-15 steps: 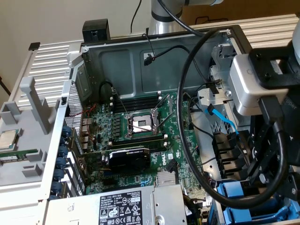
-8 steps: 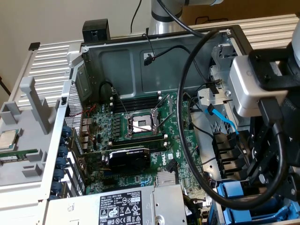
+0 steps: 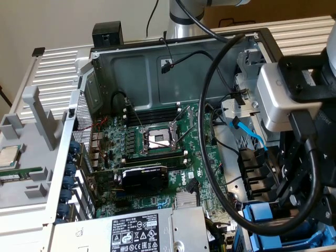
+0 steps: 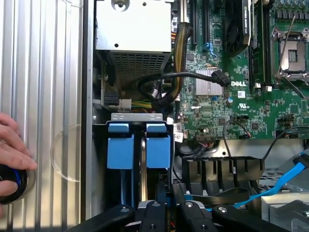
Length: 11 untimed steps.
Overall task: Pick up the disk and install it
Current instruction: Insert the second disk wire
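Observation:
The disk (image 4: 158, 150) stands edge-on in the drive bay (image 4: 136, 117) of the open computer case, its bright blue carrier frame toward me. A second blue carrier (image 4: 120, 147) sits right beside it, with a thin silver edge between them. My gripper (image 4: 166, 205) hangs directly over the disk's near end. Its black fingers (image 4: 153, 212) are drawn close together on the blue frame. In the exterior view the blue carriers (image 3: 262, 218) show at the lower right, under the arm's grey wrist block (image 3: 283, 94).
A person's hand (image 4: 13, 152) rests on a black knob on the ribbed table outside the case wall. Black cables (image 4: 159, 82) and a blue cable (image 4: 285, 181) run near the bay. The motherboard (image 3: 157, 157), grey power-supply box (image 3: 131, 231) and a tray with a CPU chip (image 3: 8, 156) lie to the exterior view's left.

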Available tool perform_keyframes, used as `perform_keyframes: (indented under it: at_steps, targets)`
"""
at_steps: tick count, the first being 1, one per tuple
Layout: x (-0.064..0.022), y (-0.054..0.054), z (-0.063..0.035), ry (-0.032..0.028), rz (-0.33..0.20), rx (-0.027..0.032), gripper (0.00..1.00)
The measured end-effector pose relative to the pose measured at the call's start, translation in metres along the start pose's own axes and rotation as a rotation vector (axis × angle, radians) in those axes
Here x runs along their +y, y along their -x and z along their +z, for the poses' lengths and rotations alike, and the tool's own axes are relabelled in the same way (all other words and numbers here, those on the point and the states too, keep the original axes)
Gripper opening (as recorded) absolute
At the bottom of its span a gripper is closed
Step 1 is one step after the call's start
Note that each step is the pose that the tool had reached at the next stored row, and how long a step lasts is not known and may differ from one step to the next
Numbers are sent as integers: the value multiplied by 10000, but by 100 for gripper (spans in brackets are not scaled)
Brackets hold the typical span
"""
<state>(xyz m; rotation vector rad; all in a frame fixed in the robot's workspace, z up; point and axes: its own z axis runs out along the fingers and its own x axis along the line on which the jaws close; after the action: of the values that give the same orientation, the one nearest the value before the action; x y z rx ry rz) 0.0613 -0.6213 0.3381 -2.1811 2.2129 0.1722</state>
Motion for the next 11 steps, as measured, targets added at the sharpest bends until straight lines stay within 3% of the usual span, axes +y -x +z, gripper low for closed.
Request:
perform_keyframes:
  at_steps: [11]
  targets:
    - [-1,-2,13,1,-1,-13,17]
